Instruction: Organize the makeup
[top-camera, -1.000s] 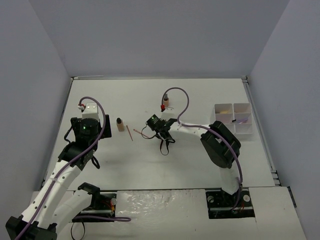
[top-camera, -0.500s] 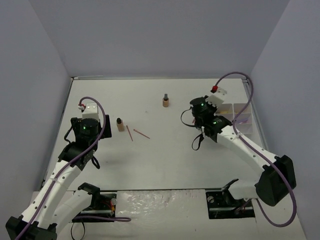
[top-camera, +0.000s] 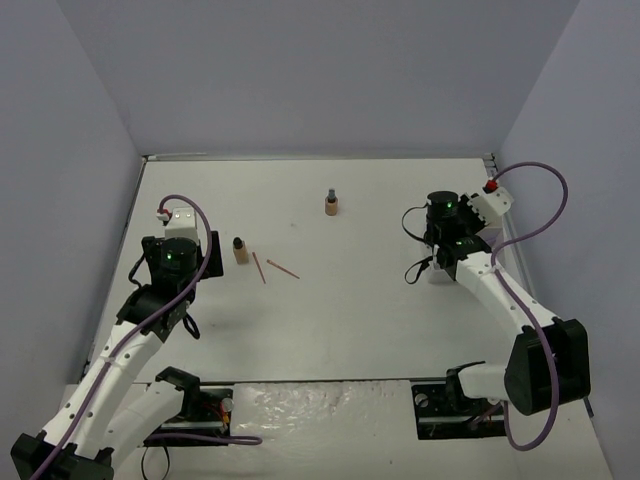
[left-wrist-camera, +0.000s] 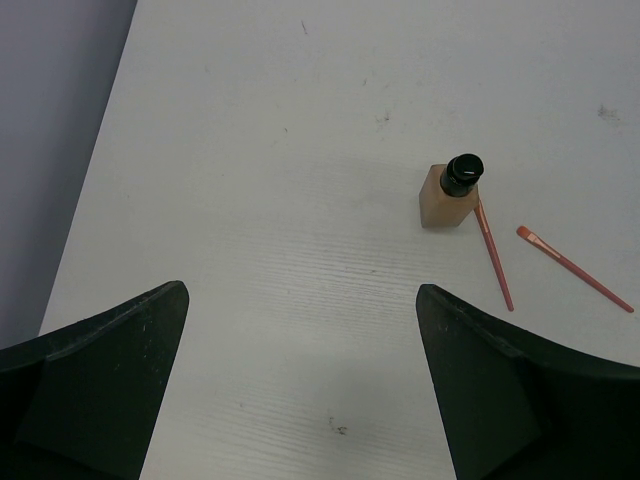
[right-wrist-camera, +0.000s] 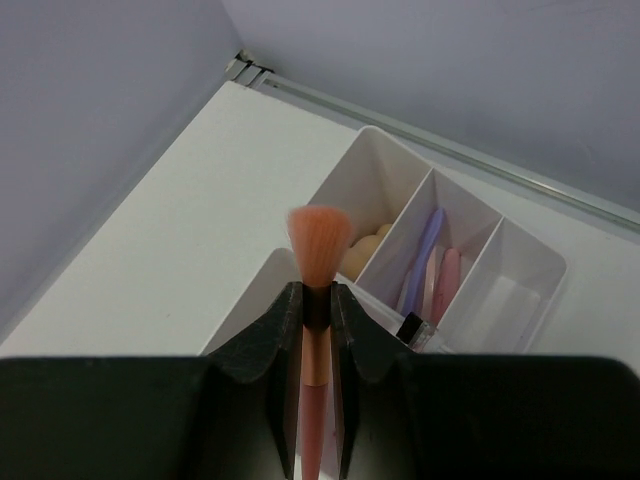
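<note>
Reaching right, the right gripper (right-wrist-camera: 317, 300) pinches a pink peach-bristled brush (right-wrist-camera: 319, 240) over the white compartment tray (right-wrist-camera: 530, 290); left gripper (left-wrist-camera: 300, 300) hovers, jaws wide apart.

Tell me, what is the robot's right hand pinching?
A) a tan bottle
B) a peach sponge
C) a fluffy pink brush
C: in the right wrist view the right gripper is shut on the pink brush, with the bristles sticking up above the fingers.

Overhead plus two close wrist views
</note>
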